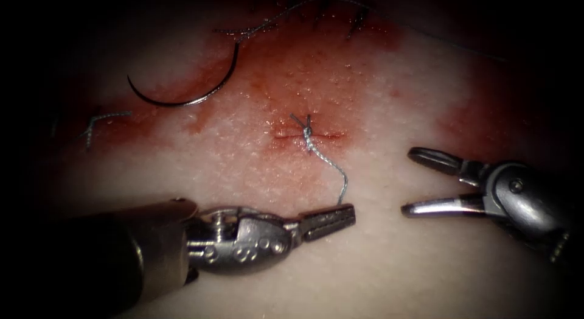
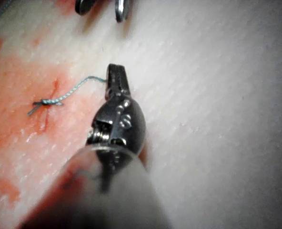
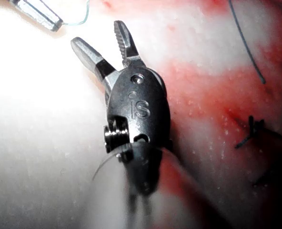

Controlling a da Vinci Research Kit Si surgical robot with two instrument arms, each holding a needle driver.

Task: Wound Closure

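A short cut in the tissue carries a knot at its middle. From the knot a thread tail runs down to my left tool, whose jaws are shut on the tail's end; the same hold is seen in the left wrist view, tool on thread. My right tool waits open to the right of the cut, holding nothing, and its spread jaws are plain in the right wrist view. The curved needle lies free on the tissue at upper left, not in it.
Thread runs from the needle's end along the top past earlier dark stitches. A cut piece of thread lies at far left. Red fluid stains the tissue around the cut and at right.
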